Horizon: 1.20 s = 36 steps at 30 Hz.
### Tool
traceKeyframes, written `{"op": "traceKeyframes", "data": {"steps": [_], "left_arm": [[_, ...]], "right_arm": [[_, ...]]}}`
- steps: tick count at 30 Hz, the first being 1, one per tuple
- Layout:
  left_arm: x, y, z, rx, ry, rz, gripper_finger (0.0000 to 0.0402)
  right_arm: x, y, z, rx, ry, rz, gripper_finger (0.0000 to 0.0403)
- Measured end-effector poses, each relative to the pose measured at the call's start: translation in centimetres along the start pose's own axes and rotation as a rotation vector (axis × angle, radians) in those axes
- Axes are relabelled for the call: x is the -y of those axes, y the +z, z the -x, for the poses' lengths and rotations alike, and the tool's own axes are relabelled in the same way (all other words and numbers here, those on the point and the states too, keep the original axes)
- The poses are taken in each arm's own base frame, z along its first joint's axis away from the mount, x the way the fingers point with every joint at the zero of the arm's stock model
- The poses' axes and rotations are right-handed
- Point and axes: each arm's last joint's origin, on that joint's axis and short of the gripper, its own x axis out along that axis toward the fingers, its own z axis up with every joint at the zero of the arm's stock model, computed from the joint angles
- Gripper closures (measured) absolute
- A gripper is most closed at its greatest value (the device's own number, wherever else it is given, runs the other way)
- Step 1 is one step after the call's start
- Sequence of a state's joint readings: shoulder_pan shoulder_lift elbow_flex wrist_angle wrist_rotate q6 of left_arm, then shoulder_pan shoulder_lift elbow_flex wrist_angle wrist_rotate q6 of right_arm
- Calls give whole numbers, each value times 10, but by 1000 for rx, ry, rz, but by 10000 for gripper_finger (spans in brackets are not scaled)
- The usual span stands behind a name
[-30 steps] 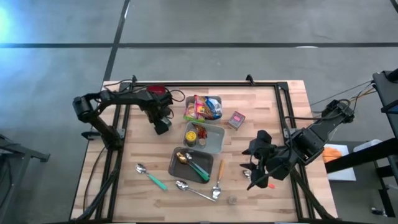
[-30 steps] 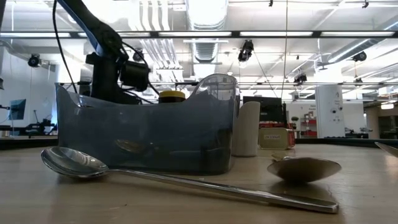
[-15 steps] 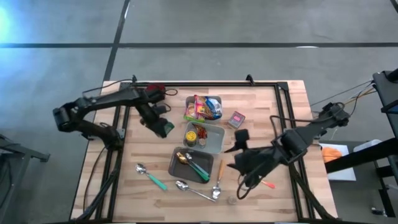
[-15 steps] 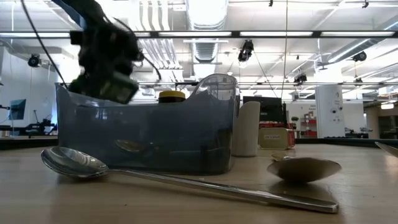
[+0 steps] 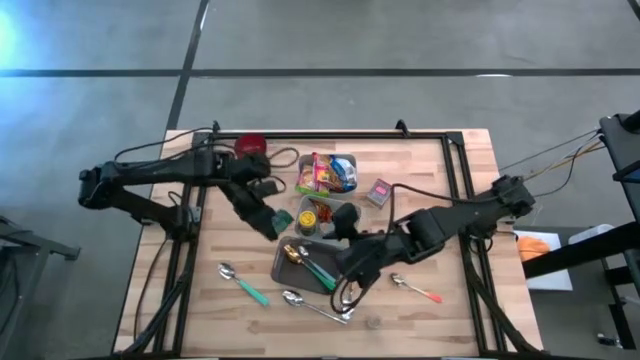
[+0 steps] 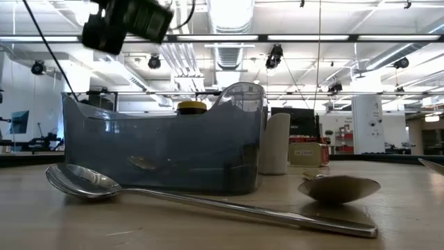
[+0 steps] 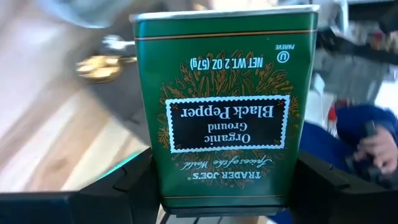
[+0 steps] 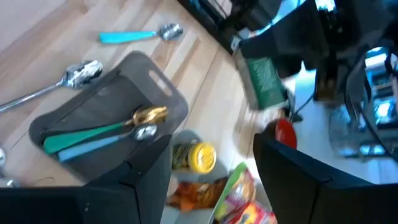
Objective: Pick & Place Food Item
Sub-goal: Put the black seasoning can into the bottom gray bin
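Note:
A green tin labelled ground black pepper hangs above the table, left of the grey bin, with my left gripper shut on it. The same tin shows as a green patch in the high view and farther off in the right wrist view. My right gripper hovers open over the right end of the grey tray. It points toward the table's left with nothing between its fingers. My left gripper pinches the tin between its two fingers, one on each narrow side, at the end nearest the wrist. The fingers come from the table's left, slanting down. The tin is lifted clear of the table and sticks out beyond the fingertips.
The tray holds a gold spoon and coloured-handled spoons. The bin holds a yellow-lidded jar and snack packets. Behind it stand a container of bright snack bags, a small pink box and a red object. Loose spoons lie along the near edge.
My left gripper has risen well above the table, moved toward the bin and the near edge, and rolled. My right gripper has swept from the near right part of the table toward the left, over the tray's right end, rolling as it went.

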State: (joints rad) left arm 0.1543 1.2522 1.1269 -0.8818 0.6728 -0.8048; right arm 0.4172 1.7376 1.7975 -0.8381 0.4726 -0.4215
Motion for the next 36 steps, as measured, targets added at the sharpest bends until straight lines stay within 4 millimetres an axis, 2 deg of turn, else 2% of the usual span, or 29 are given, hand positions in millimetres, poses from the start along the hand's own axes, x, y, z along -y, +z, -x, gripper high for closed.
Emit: {"op": "traceKeyframes", "data": {"steps": [7,13,19,25,28,36], "left_arm": [[42,-6,-27,-140,-132,-190,148],[56,1,-42,-197,-203,-254,148],[66,-1,-41,-186,-251,-484,148],[78,-8,-34,-125,-311,-713,148],[82,-5,-34,-84,-335,-757,148],[86,-3,-33,-51,-362,-789,148]], "right_arm": [[13,29,-3,48,-28,54,181],[15,40,-10,26,-10,74,181],[14,52,-18,29,-3,-26,181],[27,61,-3,118,0,-143,181],[30,64,0,186,78,-166,181],[34,63,-2,215,118,-180,181]]}}
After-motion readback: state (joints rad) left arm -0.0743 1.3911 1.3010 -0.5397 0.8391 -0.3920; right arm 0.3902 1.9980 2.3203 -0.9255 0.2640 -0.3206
